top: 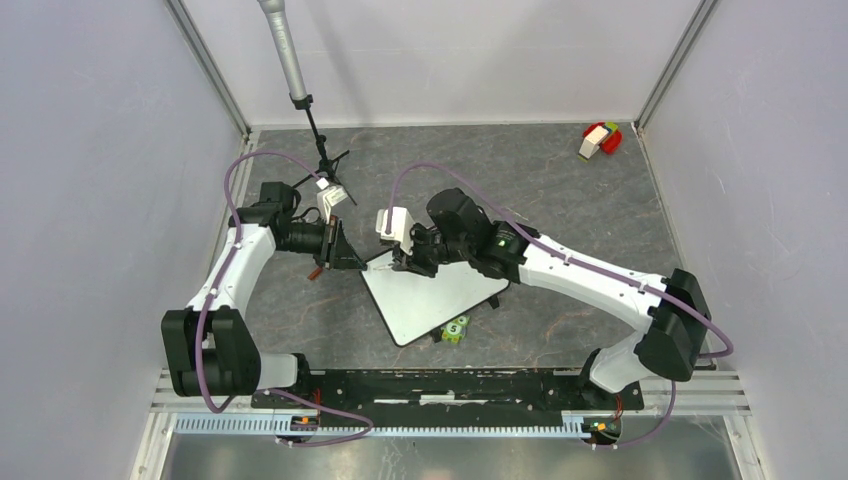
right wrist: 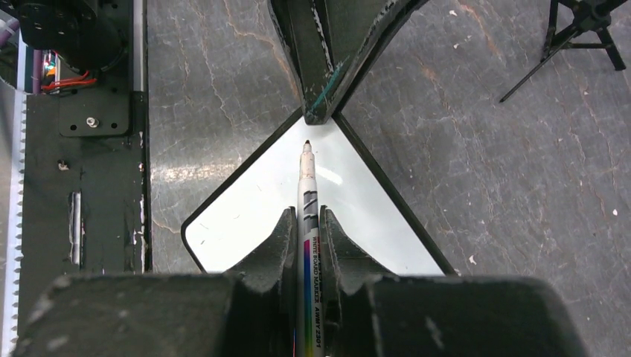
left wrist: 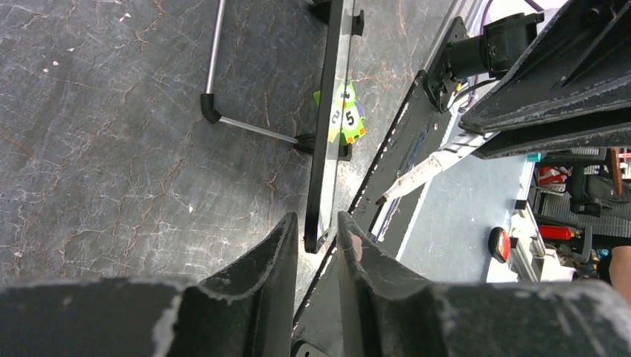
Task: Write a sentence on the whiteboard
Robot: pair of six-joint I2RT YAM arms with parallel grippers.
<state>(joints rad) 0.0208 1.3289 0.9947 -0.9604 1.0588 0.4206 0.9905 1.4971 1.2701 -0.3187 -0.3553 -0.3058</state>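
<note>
**Top, left wrist and right wrist views, one moment.**

Whiteboard [top: 430, 300]: flat white rectangular panel w/ rounded corners and thin black rim. It sits corner-on to the arms, mid-workspace, on a dark grey, pale-veined, stone-look surface [top: 560, 190].

Left jaws: narrow, straddling the board's far-left corner, w/ one scuffed matt-black finger [left wrist: 275, 253] on each side of the rim. Contact cannot be told.

Right jaws: closed on a slim white-barrelled marker pen [right wrist: 306, 178] w/ rainbow stripe and printed label. Its dark tip is out over the white face near that same corner; touch cannot be told.

Top view only: red-white-green object [top: 600, 140] in the far right corner, and a grey rod on a black tripod [top: 322, 160].

Left wrist view only: board seen edge-on, w/ a silvery tube and black elbow [left wrist: 216, 74] running to a fitting at the rim.

Both views: green-yellow numbered block [top: 455, 328] at the board's near edge.
</note>
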